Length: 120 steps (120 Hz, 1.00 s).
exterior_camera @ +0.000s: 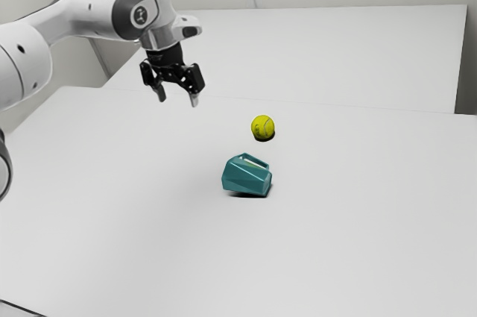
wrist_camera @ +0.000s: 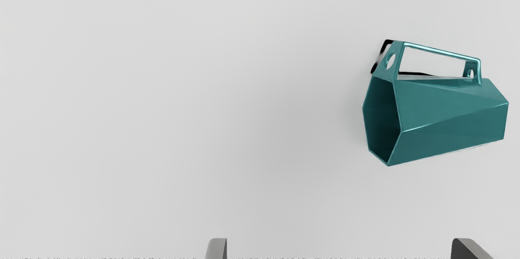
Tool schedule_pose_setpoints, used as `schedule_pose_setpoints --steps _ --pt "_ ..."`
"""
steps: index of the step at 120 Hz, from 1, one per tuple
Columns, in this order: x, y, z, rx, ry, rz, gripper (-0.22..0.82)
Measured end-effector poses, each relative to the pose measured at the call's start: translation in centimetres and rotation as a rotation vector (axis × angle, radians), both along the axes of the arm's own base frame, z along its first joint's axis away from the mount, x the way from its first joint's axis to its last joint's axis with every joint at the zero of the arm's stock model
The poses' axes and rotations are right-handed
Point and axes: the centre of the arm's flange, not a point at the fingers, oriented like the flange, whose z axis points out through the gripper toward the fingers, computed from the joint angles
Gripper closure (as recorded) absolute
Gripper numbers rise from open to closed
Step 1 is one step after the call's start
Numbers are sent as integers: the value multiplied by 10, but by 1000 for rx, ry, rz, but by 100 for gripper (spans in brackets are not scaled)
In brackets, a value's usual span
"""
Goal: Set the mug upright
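Note:
High above the table in the exterior view is my gripper [exterior_camera: 177, 99], open with nothing between its fingers, toward the exterior view's left of the mug. The teal faceted mug [exterior_camera: 247, 175] lies on its side on the table. In the wrist view the mug [wrist_camera: 443, 108] shows its dark open mouth and its angular handle, and it is well apart from my gripper [wrist_camera: 339, 249], whose two fingertips stand wide apart.
A yellow-green tennis ball [exterior_camera: 262, 127] sits on the white table [exterior_camera: 134, 220] just beyond the mug, near its handle side. Behind the table's far edge is another pale surface [exterior_camera: 320, 56].

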Motion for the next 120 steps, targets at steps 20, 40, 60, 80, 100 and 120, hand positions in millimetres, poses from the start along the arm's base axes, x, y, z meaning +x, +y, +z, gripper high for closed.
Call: schedule_pose_setpoints --steps 20,40,60,80,100,120 --pt "-14 2 4 21 -6 -2 0" --pt "-74 20 -29 1 -18 45 0" --pt "-103 81 -57 -140 -100 209 0" --pt "-101 112 -71 -348 -209 290 0" --pt "-91 114 -105 -564 -279 266 0" --pt "-101 105 -141 -706 -357 163 0"
